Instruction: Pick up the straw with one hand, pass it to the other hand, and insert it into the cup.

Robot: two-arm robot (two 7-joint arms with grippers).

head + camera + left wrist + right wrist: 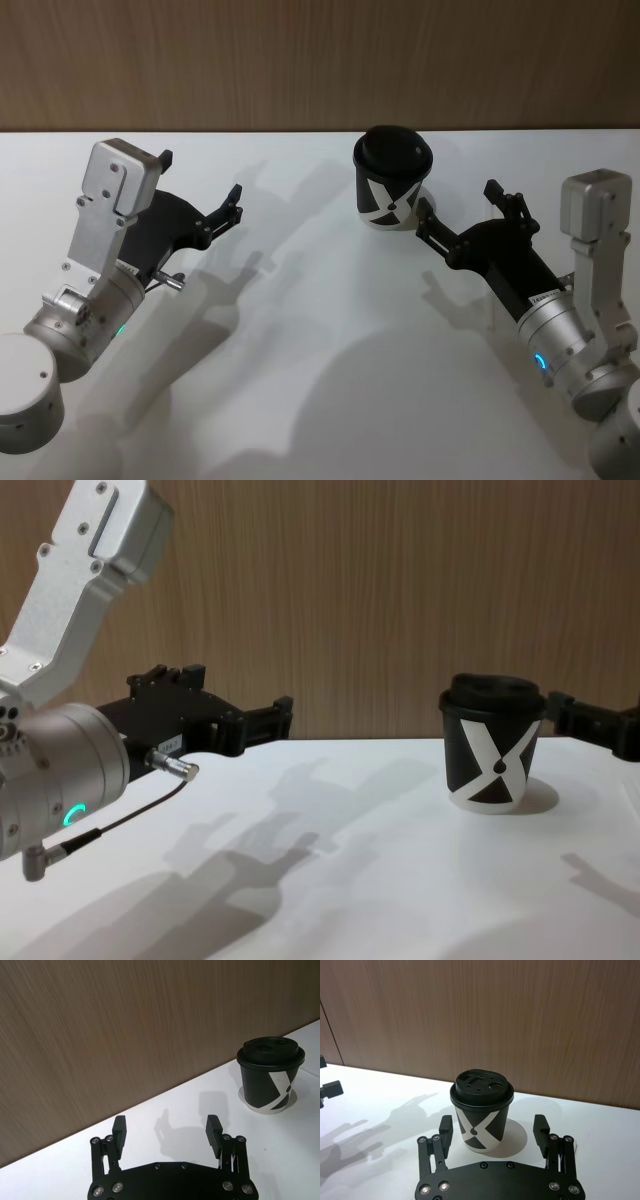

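Note:
The black cup (392,185) with a white X pattern and a black domed lid stands upright on the white table, right of centre toward the back. My right gripper (460,200) hovers open just to its right. In the right wrist view its fingers (445,1130) straddle the cup (481,1110) from a short way off without touching it. On the left, my left gripper (200,178) is raised above the table, open and holding nothing; the left wrist view shows the gripper (166,1125) with the cup (270,1080) farther off. The straw lies on the table to the right of the cup, partly hidden by my right gripper.
The white table (320,330) stretches between the two arms and carries their shadows. A brown wooden wall (320,60) runs along its far edge. From the chest view, the cup (492,745) stands at the right with the left gripper (240,695) at the left.

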